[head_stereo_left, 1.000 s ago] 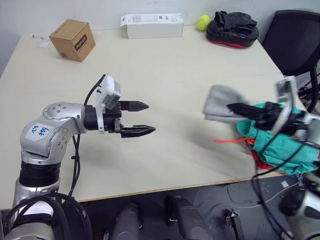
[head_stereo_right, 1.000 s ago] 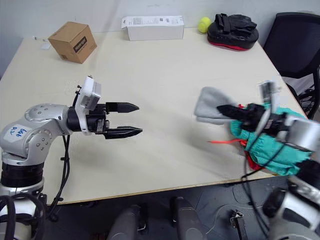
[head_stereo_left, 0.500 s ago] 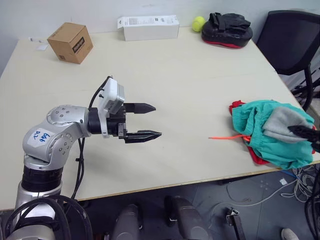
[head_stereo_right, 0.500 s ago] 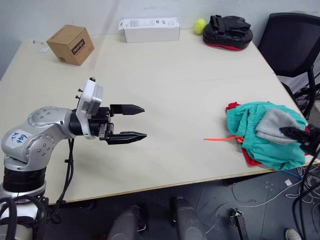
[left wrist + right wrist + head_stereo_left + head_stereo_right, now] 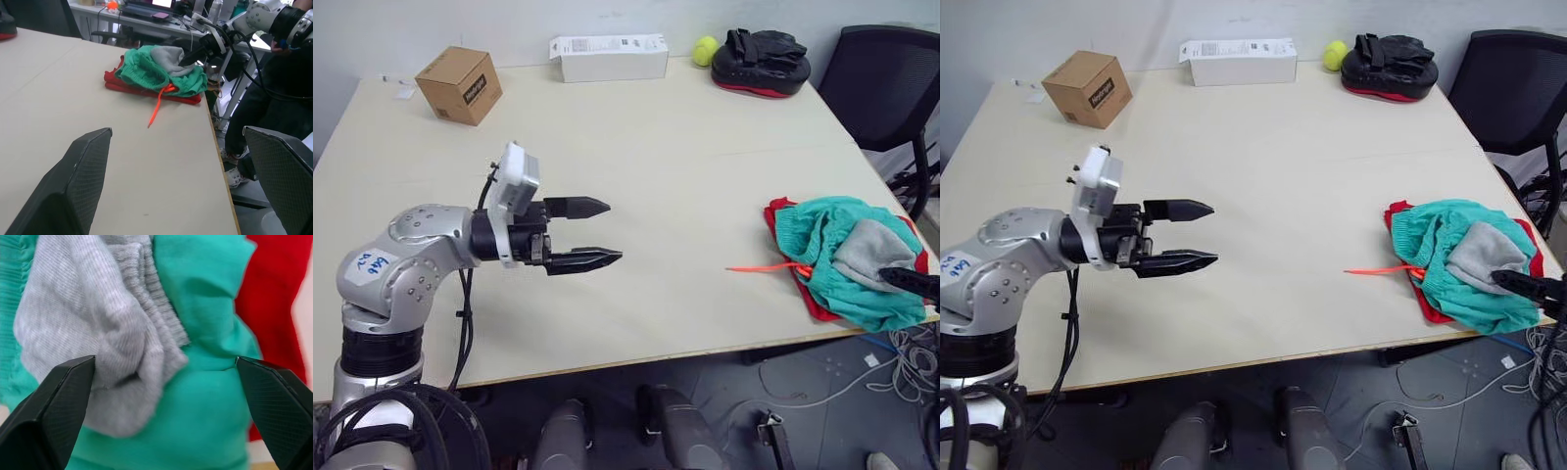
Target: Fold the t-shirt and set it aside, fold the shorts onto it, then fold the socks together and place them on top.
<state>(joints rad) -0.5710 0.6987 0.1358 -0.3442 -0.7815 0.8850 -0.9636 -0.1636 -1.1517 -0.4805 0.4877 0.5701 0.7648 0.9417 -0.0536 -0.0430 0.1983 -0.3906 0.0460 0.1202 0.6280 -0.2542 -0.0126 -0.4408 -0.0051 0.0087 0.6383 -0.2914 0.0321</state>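
Right hand (image 5: 161, 396): fingers spread wide, gripping nothing, poised just beside the socks at the near right counter edge.
Socks (image 5: 1484, 257): light grey bundle lying on top of the shorts, directly ahead of the right hand, long axis running roughly left to right; individual socks too bunched to count.
Shorts (image 5: 1435, 245): one teal pair, folded on the t-shirt.
T-shirt (image 5: 1397, 211): one, red, bottom of the pile, edges showing.
Left hand (image 5: 597, 233): fingers apart, empty, hovering over the counter (image 5: 685, 147) well left of the pile.
Nearer arm: the right, by far.
Judgement: stack looks complete; release appears done.
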